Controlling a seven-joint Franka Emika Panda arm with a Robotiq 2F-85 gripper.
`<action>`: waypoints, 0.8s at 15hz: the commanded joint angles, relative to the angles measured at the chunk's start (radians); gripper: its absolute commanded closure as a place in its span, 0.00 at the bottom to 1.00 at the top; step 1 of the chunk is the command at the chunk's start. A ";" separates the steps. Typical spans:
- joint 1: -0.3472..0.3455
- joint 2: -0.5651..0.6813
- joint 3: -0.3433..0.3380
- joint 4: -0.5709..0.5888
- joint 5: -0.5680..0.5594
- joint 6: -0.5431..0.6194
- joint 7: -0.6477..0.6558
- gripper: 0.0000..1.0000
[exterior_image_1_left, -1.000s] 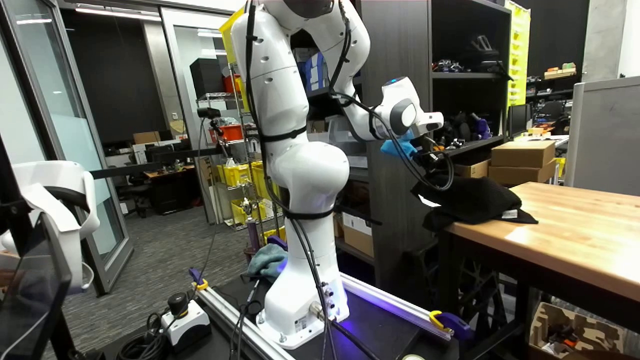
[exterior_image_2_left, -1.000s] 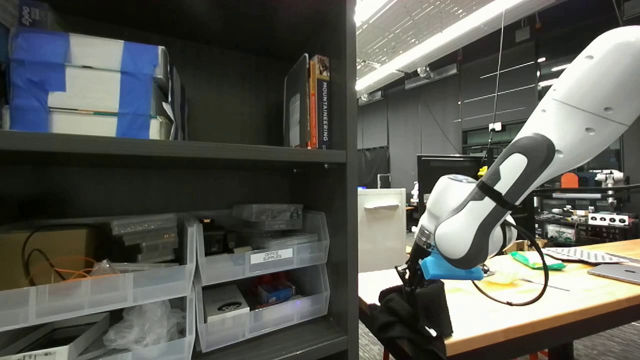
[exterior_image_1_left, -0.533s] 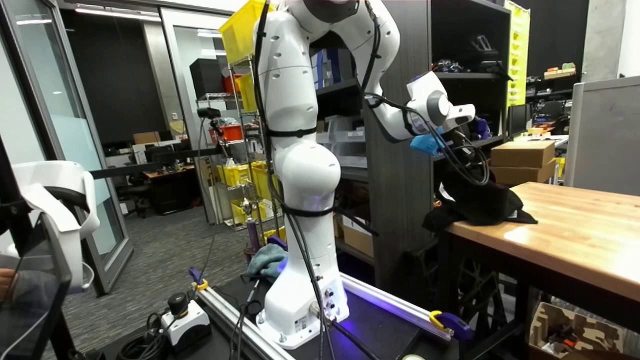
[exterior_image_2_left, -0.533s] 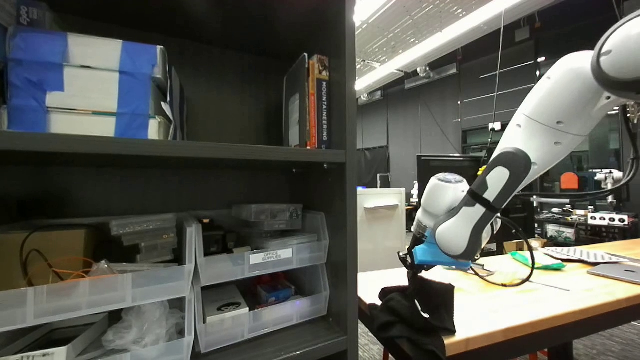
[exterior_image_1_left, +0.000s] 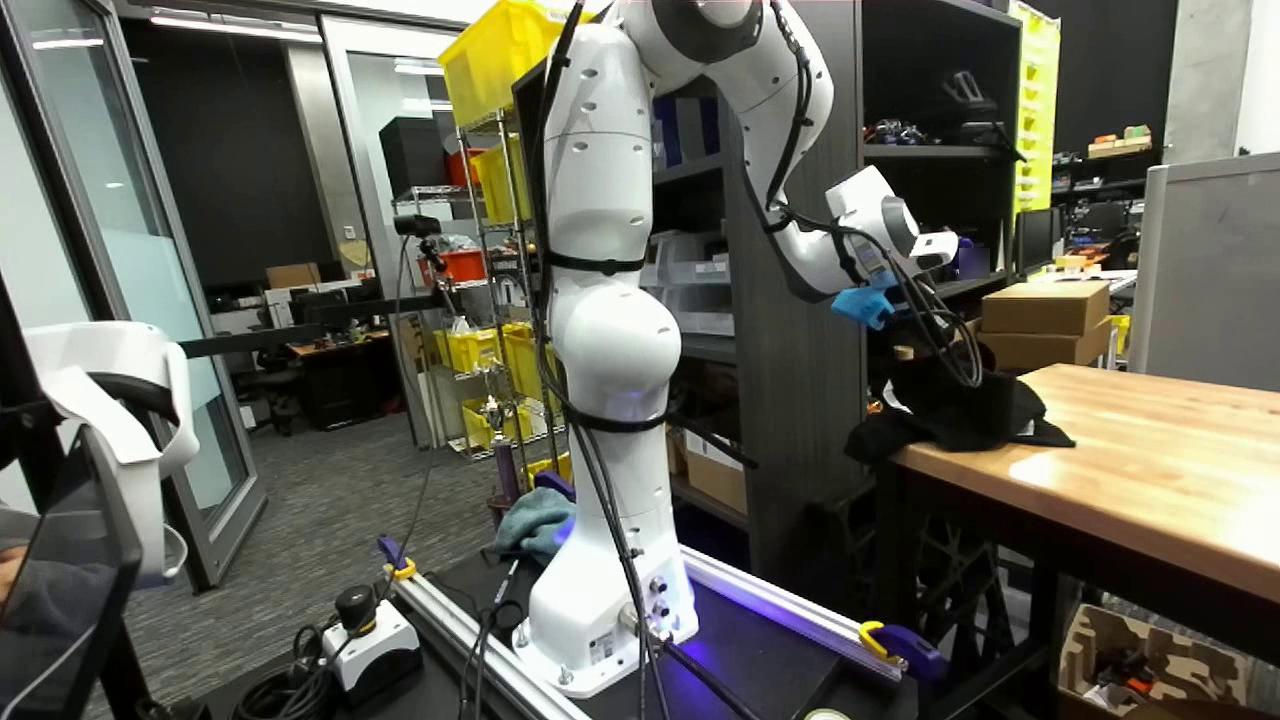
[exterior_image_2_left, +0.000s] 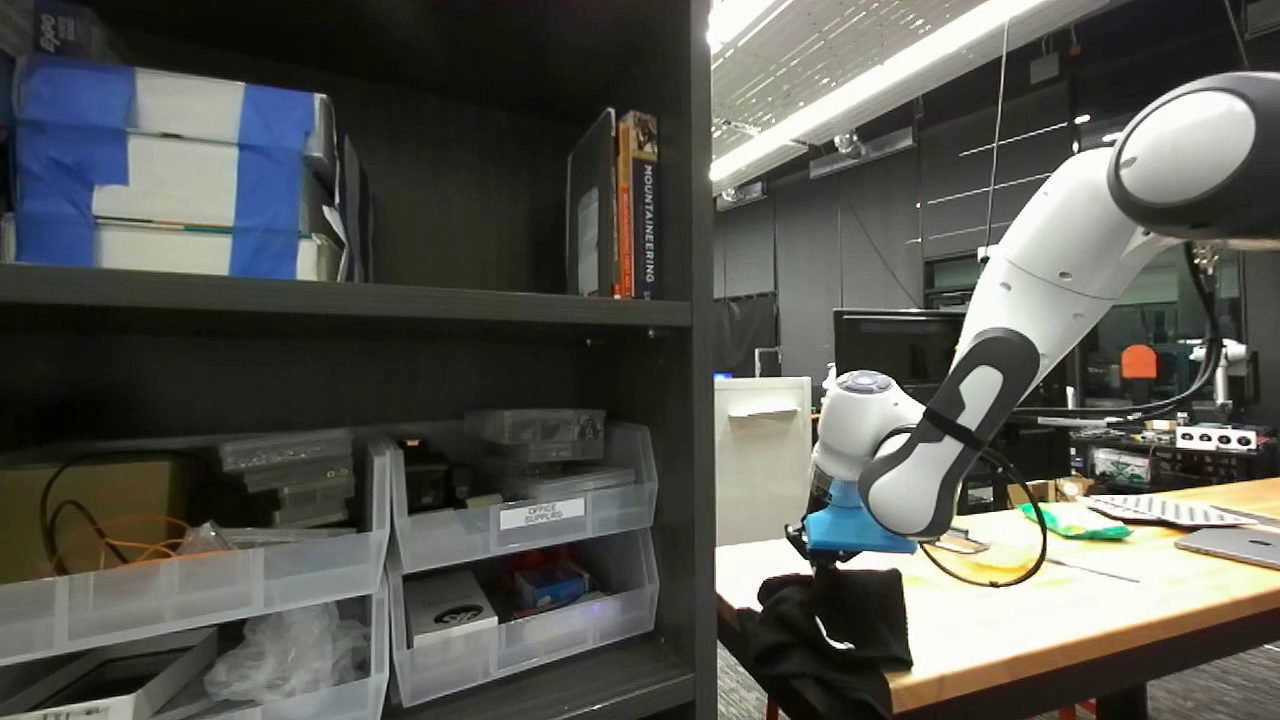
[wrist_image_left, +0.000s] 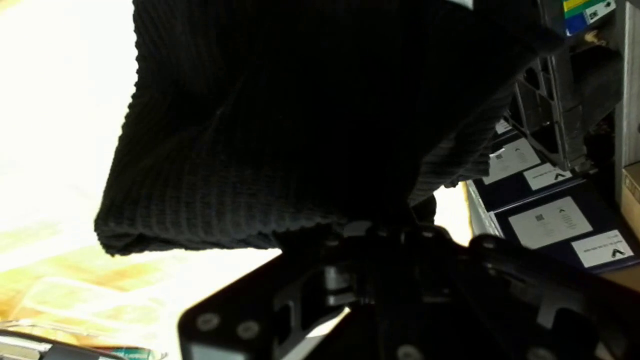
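My gripper (exterior_image_1_left: 908, 335) is above the near corner of the wooden table (exterior_image_1_left: 1150, 450). It also shows in an exterior view (exterior_image_2_left: 822, 558), pointing down beside its blue mount (exterior_image_2_left: 855, 528). In the wrist view, the fingers (wrist_image_left: 379, 232) come together and are shut on a black ribbed cloth (wrist_image_left: 240, 160). The cloth also shows in both exterior views (exterior_image_1_left: 965, 410) (exterior_image_2_left: 835, 635). It lies bunched on the table corner and hangs over the edge. Its upper part rises to my fingertips. A white patch shows on the cloth. The exact pinch point is dark and hard to see.
A dark shelf unit (exterior_image_2_left: 700, 400) with clear bins (exterior_image_2_left: 530, 530) stands beside the table. A laptop (exterior_image_2_left: 1235, 545), papers and a green packet (exterior_image_2_left: 1075, 520) lie on the table. Cardboard boxes (exterior_image_1_left: 1045, 325) stand behind it. Dark labelled boxes (wrist_image_left: 550, 222) show below the table edge.
My gripper has moved over the table corner, then lowered slightly. The raised part of the black cloth has moved with it, from hanging outside the edge to over the table corner.
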 joint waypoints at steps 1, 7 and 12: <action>0.032 0.092 -0.021 0.093 -0.117 -0.081 0.140 0.99; 0.067 0.229 -0.045 0.168 -0.215 -0.164 0.252 0.99; 0.057 0.239 -0.025 0.141 -0.178 -0.112 0.229 0.99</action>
